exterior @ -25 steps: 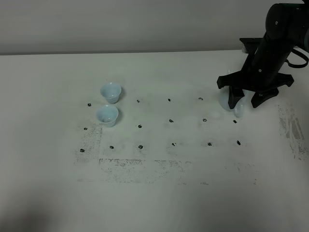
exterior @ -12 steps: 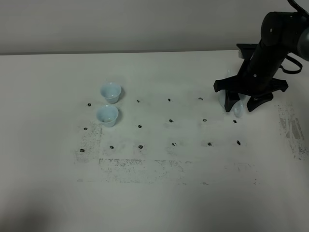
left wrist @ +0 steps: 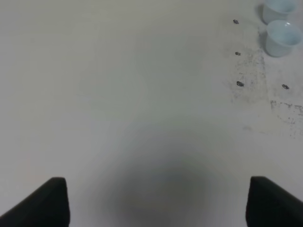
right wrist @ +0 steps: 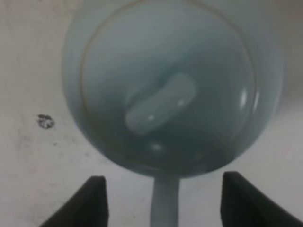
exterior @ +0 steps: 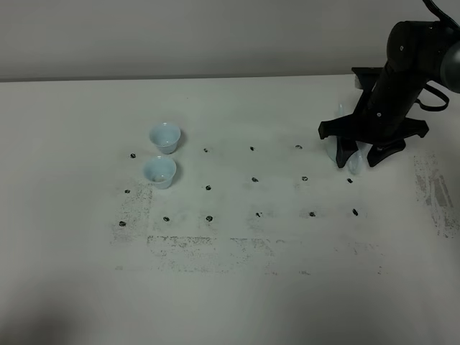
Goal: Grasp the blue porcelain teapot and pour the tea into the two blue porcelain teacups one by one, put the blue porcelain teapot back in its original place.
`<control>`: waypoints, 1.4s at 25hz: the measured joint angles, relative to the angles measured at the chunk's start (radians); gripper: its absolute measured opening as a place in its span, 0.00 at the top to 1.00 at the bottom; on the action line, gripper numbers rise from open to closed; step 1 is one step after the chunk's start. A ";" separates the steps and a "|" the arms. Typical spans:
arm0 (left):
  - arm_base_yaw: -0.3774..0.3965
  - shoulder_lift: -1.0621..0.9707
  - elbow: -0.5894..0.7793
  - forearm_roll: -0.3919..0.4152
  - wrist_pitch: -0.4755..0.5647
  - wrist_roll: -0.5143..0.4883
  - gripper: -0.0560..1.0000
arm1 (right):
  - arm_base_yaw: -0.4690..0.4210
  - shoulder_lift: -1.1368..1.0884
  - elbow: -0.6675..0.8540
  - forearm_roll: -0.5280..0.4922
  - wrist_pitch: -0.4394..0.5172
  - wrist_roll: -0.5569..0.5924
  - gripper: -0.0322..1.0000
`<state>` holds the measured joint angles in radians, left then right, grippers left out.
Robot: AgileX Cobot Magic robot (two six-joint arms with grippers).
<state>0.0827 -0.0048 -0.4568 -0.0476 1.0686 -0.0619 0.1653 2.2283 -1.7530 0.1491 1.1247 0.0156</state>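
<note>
The blue porcelain teapot (right wrist: 170,90) fills the right wrist view, lid and knob facing up, and its loop handle (right wrist: 164,201) runs between the two black fingertips (right wrist: 94,201). My right gripper (exterior: 357,159) is open, with a gap on each side of the handle. In the high view the arm covers most of the teapot (exterior: 331,149) at the right rear of the table. The two blue porcelain teacups (exterior: 164,136) (exterior: 159,172) stand upright side by side at the left, and also show in the left wrist view (left wrist: 281,38). My left gripper (left wrist: 158,201) is open above bare table.
The white table top (exterior: 251,273) carries a grid of small black dots (exterior: 254,180) and grey scuffed patches near the front and right. A pale wall runs along the table's far edge.
The right arm shifted slightly left and down over the teapot, then stayed almost still. The teacups have not moved.
</note>
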 joint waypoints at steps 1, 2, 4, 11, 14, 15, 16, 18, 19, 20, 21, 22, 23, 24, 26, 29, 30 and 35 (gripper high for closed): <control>0.000 0.000 0.000 0.000 0.000 0.000 0.26 | -0.001 0.002 0.000 0.001 0.000 0.000 0.50; 0.000 0.000 0.000 0.000 0.000 0.000 0.26 | -0.001 0.006 0.000 0.001 0.000 0.000 0.50; 0.000 0.000 0.000 0.000 0.000 0.000 0.26 | -0.001 0.012 0.000 0.001 -0.001 0.000 0.51; 0.000 0.000 0.000 0.000 0.000 0.000 0.26 | -0.001 0.016 0.000 0.000 -0.004 0.000 0.53; 0.000 0.000 0.000 0.000 0.000 0.000 0.26 | -0.001 0.016 0.000 0.000 -0.004 0.000 0.59; 0.000 0.000 0.000 0.000 0.000 0.000 0.26 | -0.001 0.016 0.000 0.000 -0.004 0.000 0.62; 0.000 0.000 0.000 0.000 0.000 0.000 0.26 | -0.001 0.016 0.000 0.000 -0.004 0.000 0.65; 0.000 0.000 0.000 0.000 0.000 0.000 0.26 | -0.001 0.016 0.000 0.000 -0.004 0.000 0.72; 0.000 0.000 0.000 0.000 0.000 0.000 0.26 | -0.001 0.016 0.000 0.000 -0.004 0.000 0.75; 0.000 0.000 0.000 0.000 0.000 0.000 0.26 | -0.001 0.016 0.000 0.000 -0.004 0.000 0.78; 0.000 0.000 0.000 0.000 0.000 0.000 0.26 | -0.001 0.016 0.000 0.000 -0.004 0.001 0.82; 0.000 0.000 0.000 0.000 0.000 0.000 0.26 | -0.001 0.016 0.000 0.000 -0.004 0.002 0.86; 0.000 0.000 0.000 0.000 0.000 0.000 0.26 | -0.001 0.016 0.000 0.000 -0.004 0.002 0.89; 0.000 0.000 0.000 0.000 0.000 -0.001 0.26 | -0.001 0.016 0.000 -0.003 -0.005 0.005 0.92; 0.000 0.000 0.000 0.000 0.000 -0.001 0.26 | -0.001 0.016 0.000 -0.003 -0.005 0.008 0.92; 0.000 0.000 0.000 0.000 0.000 -0.001 0.26 | -0.001 0.016 0.000 -0.005 -0.005 0.008 0.92; 0.000 0.000 0.000 0.000 0.000 -0.001 0.26 | -0.001 0.016 0.000 -0.005 -0.005 0.008 0.92; 0.000 0.000 0.000 0.000 0.000 -0.001 0.26 | -0.001 0.013 -0.013 -0.019 0.004 -0.016 0.92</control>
<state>0.0827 -0.0048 -0.4568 -0.0476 1.0686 -0.0628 0.1643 2.2418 -1.7660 0.1301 1.1291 0.0000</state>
